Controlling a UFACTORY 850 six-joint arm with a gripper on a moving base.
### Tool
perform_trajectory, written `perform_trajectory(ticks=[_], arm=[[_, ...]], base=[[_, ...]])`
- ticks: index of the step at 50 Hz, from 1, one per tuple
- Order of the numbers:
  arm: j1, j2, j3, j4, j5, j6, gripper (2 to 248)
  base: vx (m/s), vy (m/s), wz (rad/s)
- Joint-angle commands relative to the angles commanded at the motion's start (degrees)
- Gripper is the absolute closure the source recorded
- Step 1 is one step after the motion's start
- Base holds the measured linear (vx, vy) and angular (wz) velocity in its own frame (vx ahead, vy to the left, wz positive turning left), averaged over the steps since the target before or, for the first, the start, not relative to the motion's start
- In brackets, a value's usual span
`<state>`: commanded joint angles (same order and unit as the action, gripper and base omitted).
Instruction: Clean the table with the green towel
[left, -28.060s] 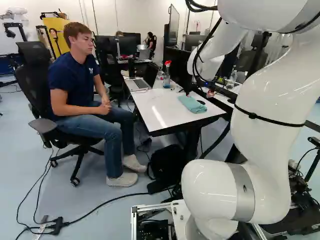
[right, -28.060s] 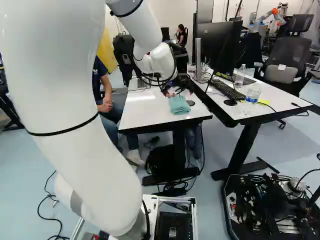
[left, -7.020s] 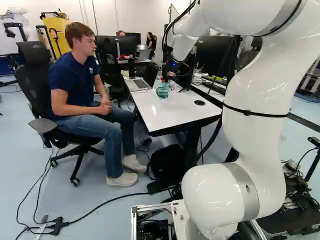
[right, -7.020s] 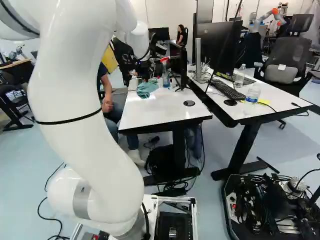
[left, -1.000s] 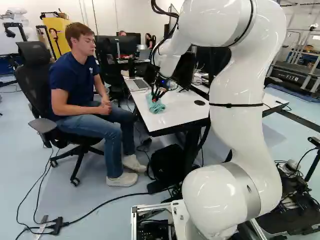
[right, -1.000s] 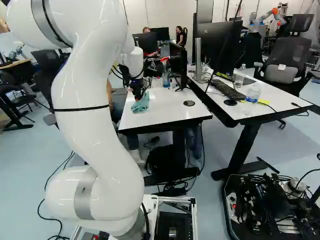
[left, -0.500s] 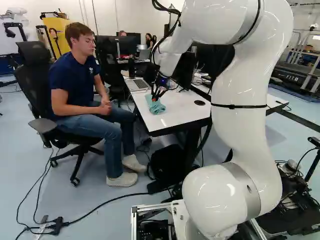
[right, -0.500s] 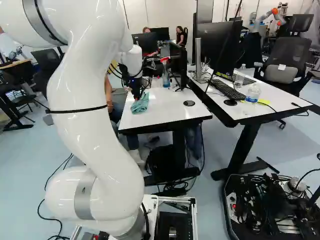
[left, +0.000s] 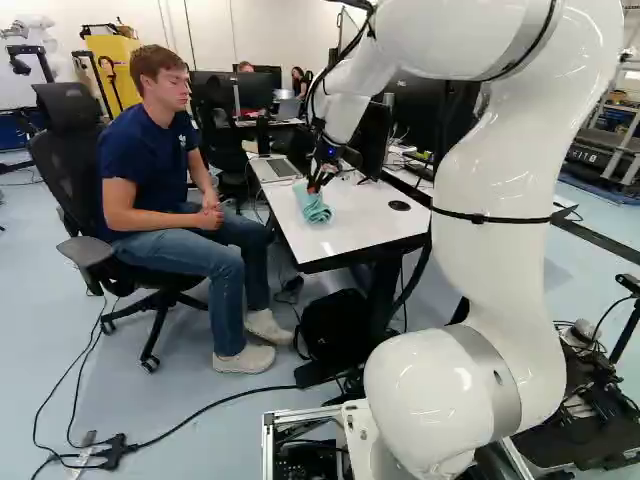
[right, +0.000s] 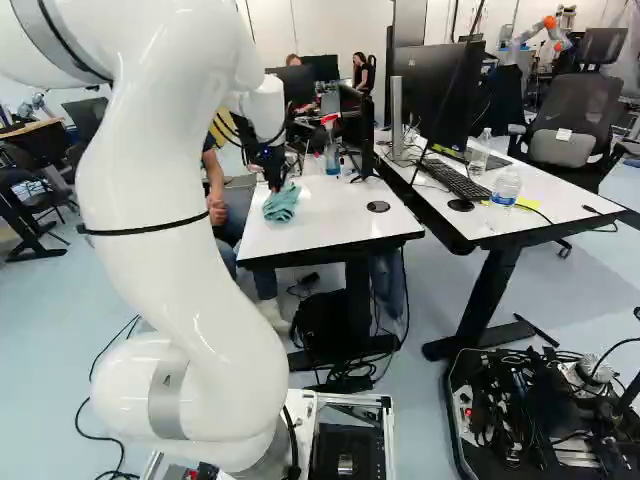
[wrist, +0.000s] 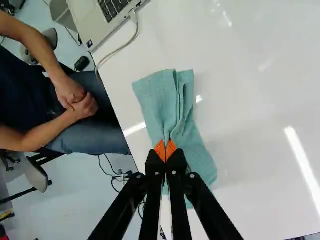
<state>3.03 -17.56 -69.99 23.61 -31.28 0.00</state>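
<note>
Beside the near left edge of the white table (left: 370, 232), as seen in the left base view, the green towel (left: 316, 211) is held by the black gripper (left: 314, 188), and what a pinch is being shown in the wrist view! The two fingers are brought together at their tips, with a gathered fold of the cloth squeezed between the orange pads (wrist: 159, 150). Ahead of them, loose pleats are fanned out over the shiny top; under the fingers, the rest of the cloth is spread. Farther along the same edge, an open laptop (left: 280, 168) is placed, with a pale cable (wrist: 119, 48) plugged into its side. Over at the far end, a red-topped spray bottle (right: 331, 152) is stood upright, and well to the right of the towel in the right base view, a round black disc (right: 378, 206) is seen. Across on the neighbouring desk, a keyboard (right: 458, 180) and a water bottle (right: 505, 188) are set out
</note>
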Motion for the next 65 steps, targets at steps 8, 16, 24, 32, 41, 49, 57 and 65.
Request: perform_trajectory(ticks=[8,16,24,32,41,49,57,65], arm=[[-1.10,1.89,0.99,0.00,0.00,0.00,229],[-1.98,4.20,2.43,0.00,0.00,0.00,229],[-2.45,6.49,4.29,0.00,0.00,0.00,229],[-2.78,8.37,6.29,0.00,0.00,0.00,229],[-3.28,10.34,8.46,0.00,0.00,0.00,229],[-3.86,12.03,10.30,0.00,0.00,0.00,229],[-4.63,13.58,11.97,0.00,0.00,0.00,229],[-5.48,14.99,13.46,0.00,0.00,0.00,229]], base=[[0.000,0.000,0.000],[0.000,0.000,0.000],[0.000,0.000,0.000],[0.000,0.000,0.000],[0.000,0.000,0.000],[0.000,0.000,0.000],[0.000,0.000,0.000],[0.000,0.000,0.000]])
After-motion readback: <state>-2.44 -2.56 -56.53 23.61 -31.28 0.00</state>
